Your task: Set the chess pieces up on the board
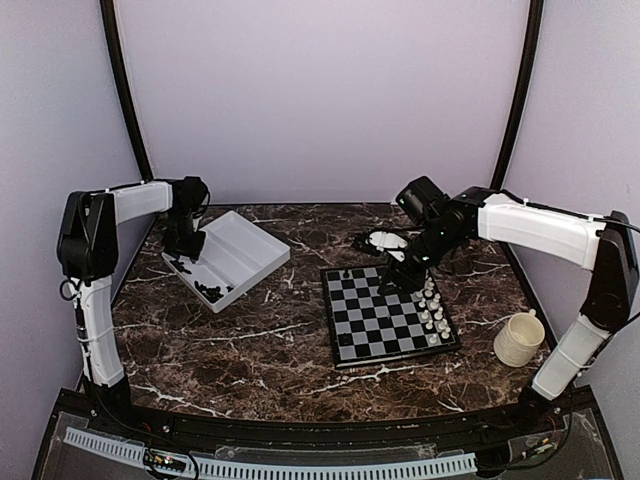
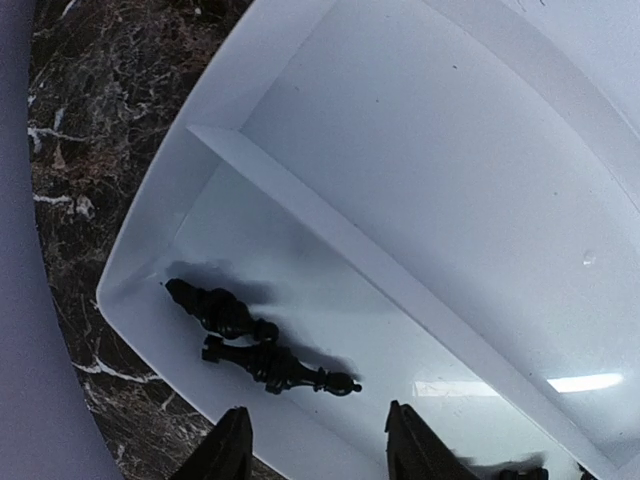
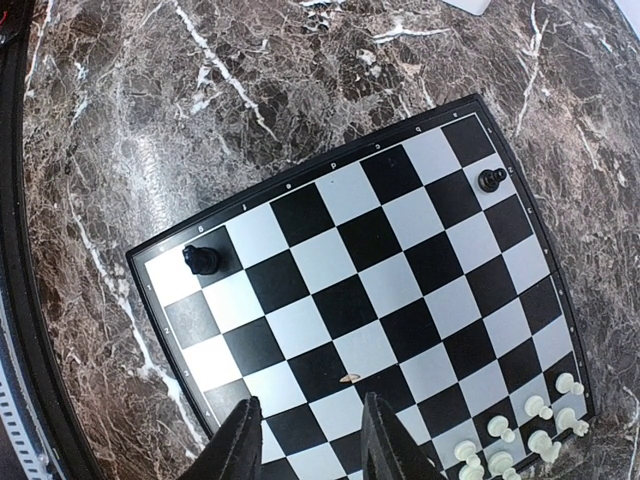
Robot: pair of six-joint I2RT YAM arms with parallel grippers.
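1. Left gripper [image 2: 315,450] open, empty, above black chessmen [image 2: 260,345] lying clustered in tray [image 2: 150,230] corner; risk: grabs two, or wall blocks finger.
2. Right gripper [image 3: 305,445] open, empty, over board [image 3: 350,290]; two black pieces [image 3: 202,259] stand there.

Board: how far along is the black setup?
Early. Done: two black chess pieces stand on the board; white chessmen stand along one edge. In hand: nothing; left hand open over the tray, right hand open over the board. Left: remaining black pieces lying in the tray.
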